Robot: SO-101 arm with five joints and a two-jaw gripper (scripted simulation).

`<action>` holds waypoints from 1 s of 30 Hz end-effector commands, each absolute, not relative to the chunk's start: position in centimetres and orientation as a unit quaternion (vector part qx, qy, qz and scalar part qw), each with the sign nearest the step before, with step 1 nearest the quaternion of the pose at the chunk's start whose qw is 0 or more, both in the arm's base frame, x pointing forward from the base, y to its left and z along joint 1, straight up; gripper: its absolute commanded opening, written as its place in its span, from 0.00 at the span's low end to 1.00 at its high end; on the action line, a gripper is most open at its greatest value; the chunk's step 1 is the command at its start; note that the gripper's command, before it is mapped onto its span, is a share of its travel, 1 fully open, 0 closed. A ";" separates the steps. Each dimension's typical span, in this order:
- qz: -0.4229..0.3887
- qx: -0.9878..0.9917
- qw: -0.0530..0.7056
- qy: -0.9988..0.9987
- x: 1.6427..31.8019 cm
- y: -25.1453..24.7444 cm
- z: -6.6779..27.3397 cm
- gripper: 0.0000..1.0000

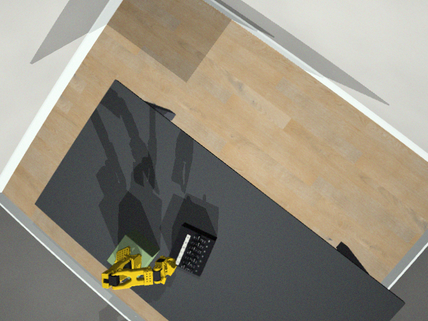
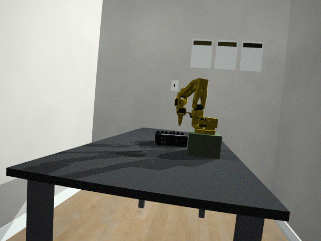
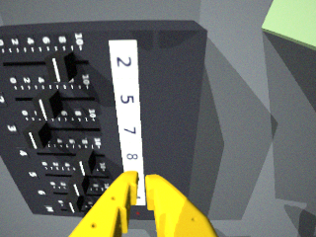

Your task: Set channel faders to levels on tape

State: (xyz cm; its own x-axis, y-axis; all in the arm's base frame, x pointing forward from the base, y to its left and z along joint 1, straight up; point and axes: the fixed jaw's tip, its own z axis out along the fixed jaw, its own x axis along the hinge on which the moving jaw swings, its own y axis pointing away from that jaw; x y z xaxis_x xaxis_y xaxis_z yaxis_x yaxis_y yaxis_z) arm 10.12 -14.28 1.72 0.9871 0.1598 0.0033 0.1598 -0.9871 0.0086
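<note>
The black lighting desk (image 1: 194, 253) sits on the dark table next to my base; it also shows in the side view (image 2: 171, 138) and in the wrist view (image 3: 99, 114). A white tape strip (image 3: 127, 109) along its edge reads 2, 5, 7, 8, with lower marks hidden by my fingers. Several fader caps (image 3: 60, 66) stand at different places in their slots. My yellow gripper (image 3: 140, 190) is shut and empty. It hangs above the near end of the tape, tips pointing down (image 2: 179, 122), clear of the desk top.
My arm stands on a green block (image 2: 204, 144) close beside the desk. The table's near edge lies just behind my base (image 1: 114, 276). Three paper sheets (image 2: 225, 54) hang on the back wall.
</note>
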 end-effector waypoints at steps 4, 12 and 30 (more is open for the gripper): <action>0.001 0.998 0.002 0.063 9.2 -15.5 1.2 0.00; 0.001 0.999 0.002 0.042 7.9 -16.7 0.8 0.00; 0.001 0.999 0.002 0.036 7.7 -17.0 0.5 0.00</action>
